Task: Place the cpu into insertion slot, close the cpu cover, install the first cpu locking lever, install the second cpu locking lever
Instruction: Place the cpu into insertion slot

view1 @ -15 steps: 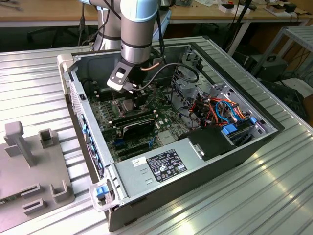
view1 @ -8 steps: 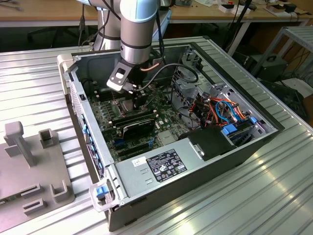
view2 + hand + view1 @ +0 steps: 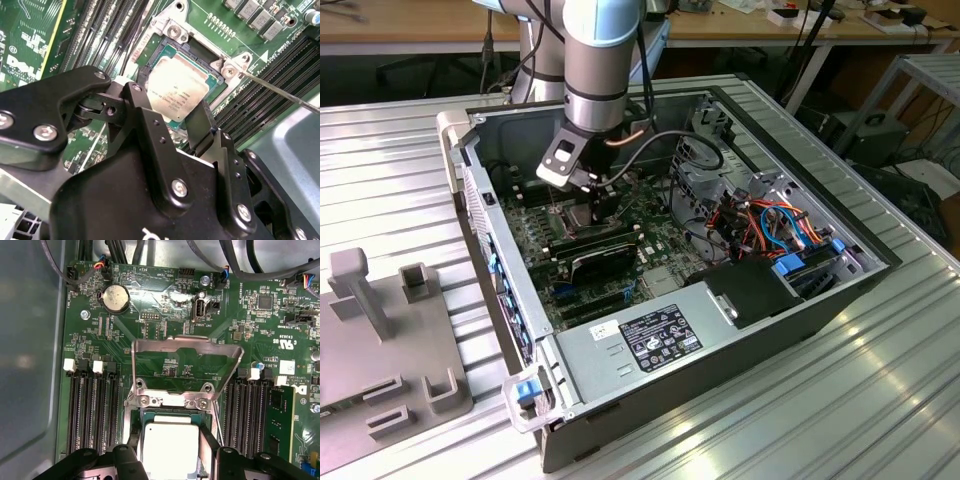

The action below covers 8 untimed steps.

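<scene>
The cpu [image 3: 170,447], a silver-grey square chip, lies level in the insertion slot [image 3: 200,52], whose dark edge and silver surround show around it. My gripper [image 3: 170,460] hangs straight over the slot inside the computer case [image 3: 470,190]. Its black fingers [image 3: 200,120] press against two opposite edges of the cpu [image 3: 177,90], so it is shut on the chip. The cpu cover [image 3: 185,343] stands open on its hinge beyond the slot, with the board visible through its window. A thin locking lever [image 3: 280,90] sticks out free beside the slot.
Long black memory slots [image 3: 95,410] run on both sides of the socket. A grey labelled power-supply box [image 3: 650,340] lies at the case's near side, and bundled cables [image 3: 770,225] fill the case toward the exterior view's right. A grey fixture [image 3: 390,330] sits on the table at the exterior view's left.
</scene>
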{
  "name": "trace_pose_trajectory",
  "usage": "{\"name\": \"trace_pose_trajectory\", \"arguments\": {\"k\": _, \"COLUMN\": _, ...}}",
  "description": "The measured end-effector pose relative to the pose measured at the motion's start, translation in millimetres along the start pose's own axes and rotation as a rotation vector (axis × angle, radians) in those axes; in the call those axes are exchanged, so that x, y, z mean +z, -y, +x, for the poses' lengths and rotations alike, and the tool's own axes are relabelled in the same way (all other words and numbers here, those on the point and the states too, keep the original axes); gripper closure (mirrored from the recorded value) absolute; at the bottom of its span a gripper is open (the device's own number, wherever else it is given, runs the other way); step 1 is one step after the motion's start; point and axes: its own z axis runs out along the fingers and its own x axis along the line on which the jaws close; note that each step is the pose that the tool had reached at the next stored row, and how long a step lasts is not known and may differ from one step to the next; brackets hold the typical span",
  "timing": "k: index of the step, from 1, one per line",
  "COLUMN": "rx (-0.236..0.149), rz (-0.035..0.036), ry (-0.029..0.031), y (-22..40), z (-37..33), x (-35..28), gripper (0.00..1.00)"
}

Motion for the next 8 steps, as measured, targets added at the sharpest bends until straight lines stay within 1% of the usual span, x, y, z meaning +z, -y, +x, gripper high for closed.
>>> {"name": "trace_pose_trajectory", "arguments": {"k": 8, "rx": 0.001, "rz": -0.0001, "ry": -0.0001, "y": -1.2, "z": 0.0, "x": 0.8, "gripper": 0.45}}
